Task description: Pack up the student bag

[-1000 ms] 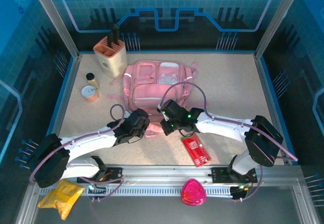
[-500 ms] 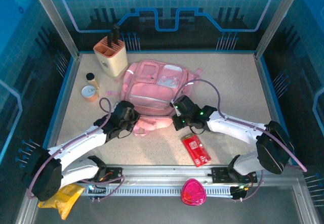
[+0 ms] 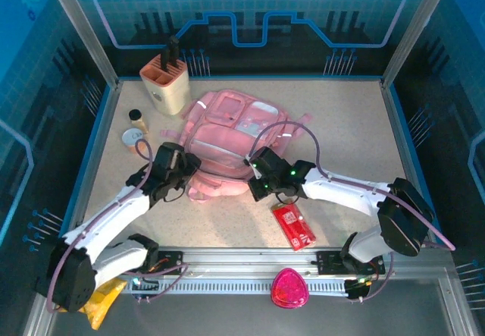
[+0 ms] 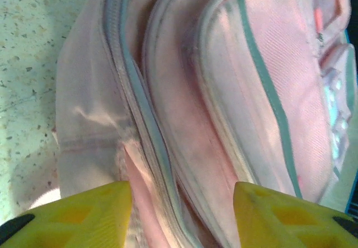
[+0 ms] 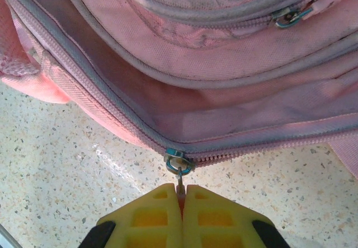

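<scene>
At mid-table, the student bag (image 3: pixel 227 127) lies flat.
Right gripper (image 5: pixel 180 195) pinches the zipper pull (image 5: pixel 179 167), likely to open it; left gripper (image 4: pixel 182 195), jaws spread, straddles the side seam (image 4: pixel 140 119), seemingly to steady it.

student bag (image 3: pixel 227 133): centre of the table, lying flat, askew
left gripper (image 3: pixel 186 168): at the bag's 8 o'clock edge
right gripper (image 3: pixel 255 185): at the bag's 5 o'clock edge
beige holder (image 3: pixel 165 86): 11 o'clock, just beside the bag
round tin (image 3: pixel 135 139): 9 o'clock
red packet (image 3: pixel 293 225): 5 o'clock, below the right arm
</scene>
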{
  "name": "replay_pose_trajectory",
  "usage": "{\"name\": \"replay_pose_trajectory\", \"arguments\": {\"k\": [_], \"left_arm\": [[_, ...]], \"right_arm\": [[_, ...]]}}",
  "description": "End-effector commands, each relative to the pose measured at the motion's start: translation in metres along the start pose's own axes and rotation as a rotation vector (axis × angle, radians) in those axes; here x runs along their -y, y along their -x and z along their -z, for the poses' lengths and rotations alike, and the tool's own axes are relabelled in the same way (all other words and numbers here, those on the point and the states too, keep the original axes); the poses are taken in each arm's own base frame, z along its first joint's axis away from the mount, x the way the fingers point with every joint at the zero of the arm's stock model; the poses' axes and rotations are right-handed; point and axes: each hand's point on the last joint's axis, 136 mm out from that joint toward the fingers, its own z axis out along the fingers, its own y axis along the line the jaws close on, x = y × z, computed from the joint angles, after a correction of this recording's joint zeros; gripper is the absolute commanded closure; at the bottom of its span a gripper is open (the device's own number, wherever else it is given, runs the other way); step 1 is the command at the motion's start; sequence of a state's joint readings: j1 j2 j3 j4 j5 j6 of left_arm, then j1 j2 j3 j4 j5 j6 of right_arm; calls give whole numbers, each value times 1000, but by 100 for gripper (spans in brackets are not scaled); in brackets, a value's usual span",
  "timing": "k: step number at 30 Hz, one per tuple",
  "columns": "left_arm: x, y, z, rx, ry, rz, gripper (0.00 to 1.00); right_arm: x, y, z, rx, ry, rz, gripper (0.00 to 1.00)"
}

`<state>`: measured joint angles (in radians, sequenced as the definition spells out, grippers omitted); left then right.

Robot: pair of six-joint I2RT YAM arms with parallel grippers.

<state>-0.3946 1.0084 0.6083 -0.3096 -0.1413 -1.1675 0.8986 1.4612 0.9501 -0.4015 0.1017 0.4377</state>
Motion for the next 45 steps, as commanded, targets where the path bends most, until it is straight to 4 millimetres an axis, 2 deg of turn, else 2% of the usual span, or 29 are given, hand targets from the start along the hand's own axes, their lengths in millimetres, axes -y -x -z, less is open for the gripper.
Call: {"name": "replay_pose_trajectory", "arguments": {"k": [1,5,11,13,15,20,24,27,28,29,33,38,40,43,45], "left_arm": [[-4,-24,9,-24,-39,36,45],[5,-64,9,-75,-78,71,36],[42,-106,-3,-136,-141,73,26],[42,-116,-14,-152,-104,85,27],[44,-122,-23,-152,-102,96,34],[9,-106,-32,-48,47,64,66],[-20,-92,-31,3,118,69,90],[-29,-80,-30,34,146,37,100],[-34,-75,-29,37,172,29,100],[-38,-70,-26,40,197,29,100],[-50,-46,-18,69,205,49,100],[-55,-22,-7,100,198,36,100],[-48,-26,-9,68,176,46,100],[-30,-40,-8,4,128,45,100],[-16,-53,-6,-9,75,46,84]], "right_arm": [[-12,-4,-4,-22,35,-6,100],[-11,-7,-10,-26,38,-22,100],[-11,-7,-12,-23,37,-16,100],[-11,-8,-13,-22,39,-21,100],[-12,-9,-13,-26,42,-24,100],[-5,-8,-9,-10,12,-7,100],[13,-11,-6,-13,-31,-22,100],[31,-13,-5,-21,-62,-47,100],[35,-12,-3,-13,-70,-54,100],[44,-20,-4,-26,-89,-64,100],[73,-26,-6,-33,-136,-104,100],[99,-20,-8,-25,-166,-167,100],[91,-13,-5,-15,-110,-175,100],[69,-5,2,27,-51,-137,100],[61,0,5,46,-44,-112,100]]}}
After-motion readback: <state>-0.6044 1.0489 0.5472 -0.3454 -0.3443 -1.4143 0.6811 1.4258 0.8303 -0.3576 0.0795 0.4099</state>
